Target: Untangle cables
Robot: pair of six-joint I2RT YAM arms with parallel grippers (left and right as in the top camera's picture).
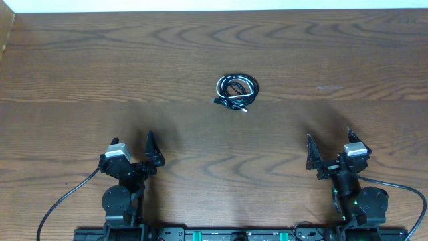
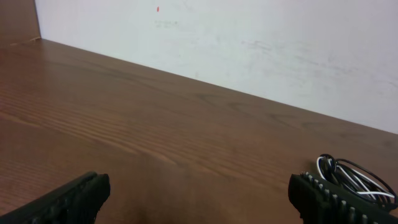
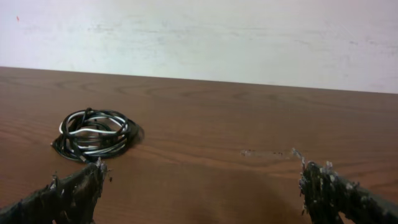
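The cables (image 1: 236,92) lie coiled together in one small bundle of black and white cords on the brown table, a little behind its middle. My left gripper (image 1: 132,144) stands open near the front left, well short of the bundle. My right gripper (image 1: 329,144) stands open near the front right, equally far from it. In the left wrist view the cables (image 2: 356,179) show at the right edge, beyond the open left gripper (image 2: 199,190). In the right wrist view the cables (image 3: 96,134) lie ahead to the left of the open right gripper (image 3: 202,180). Nothing sits between either pair of fingers.
A pale scuff mark (image 1: 328,87) is on the wood to the right of the bundle. A white wall (image 3: 205,37) runs behind the table's far edge. Thick black arm wires (image 1: 63,201) trail at the front corners.
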